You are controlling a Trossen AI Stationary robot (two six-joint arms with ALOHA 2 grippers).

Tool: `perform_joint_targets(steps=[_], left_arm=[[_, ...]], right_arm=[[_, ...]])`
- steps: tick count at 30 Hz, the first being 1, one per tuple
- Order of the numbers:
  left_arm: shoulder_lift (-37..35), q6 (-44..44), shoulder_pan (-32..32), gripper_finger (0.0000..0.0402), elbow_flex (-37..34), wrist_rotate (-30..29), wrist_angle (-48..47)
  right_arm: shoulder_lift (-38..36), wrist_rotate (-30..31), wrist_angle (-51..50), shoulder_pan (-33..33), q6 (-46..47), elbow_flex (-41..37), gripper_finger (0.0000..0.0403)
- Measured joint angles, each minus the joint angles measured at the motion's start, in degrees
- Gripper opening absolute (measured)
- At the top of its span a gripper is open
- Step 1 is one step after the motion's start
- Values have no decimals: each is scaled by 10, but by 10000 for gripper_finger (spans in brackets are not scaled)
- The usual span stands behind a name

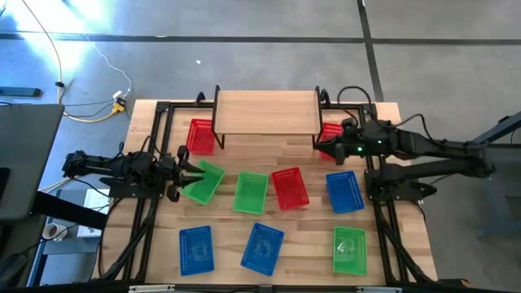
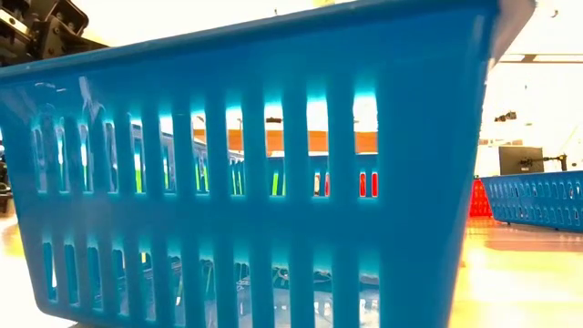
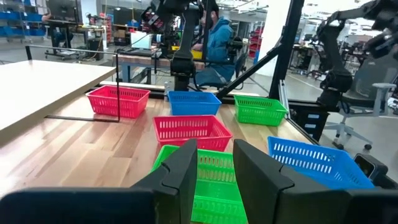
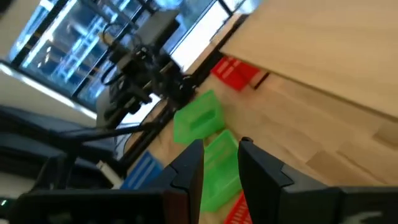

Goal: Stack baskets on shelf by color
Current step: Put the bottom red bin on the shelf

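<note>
We saw our left gripper (image 1: 186, 171) at a tilted green basket (image 1: 203, 182) on the left of the table (image 1: 309, 244). In the left wrist view its fingers (image 3: 186, 171) stood a little apart with another green basket showing between and well beyond them. Past those fingertips lay a red basket (image 3: 191, 131), then a blue one (image 3: 193, 102), a third green one (image 3: 260, 110) beside it, and another red one (image 3: 118, 101) under the shelf (image 1: 266, 111).

Our right gripper (image 1: 340, 147) hovered by the shelf's right end, above a red basket (image 1: 330, 137) there. Its fingers (image 4: 188, 168) were parted by a narrow gap that held nothing; beyond them sat a flat green basket (image 4: 219, 163) and the tilted one.

Nearer the table's front lay two blue baskets (image 1: 195, 248) and a green one (image 1: 349, 250). The shelf top was bare
</note>
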Motion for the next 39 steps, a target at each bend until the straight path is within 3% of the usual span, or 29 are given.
perform_joint_targets(steps=[7,13,34,39], left_arm=[[0,3,0,94,0,0,0],[0,3,0,94,0,0,0],[0,-1,0,94,0,1,0],[0,-1,0,94,0,2,0]], right_arm=[[93,41,-134,49,7,112,87],[158,54,-249,73,86,167,87],[287,31,-268,109,125,170,87],[317,9,-269,114,160,170,107]])
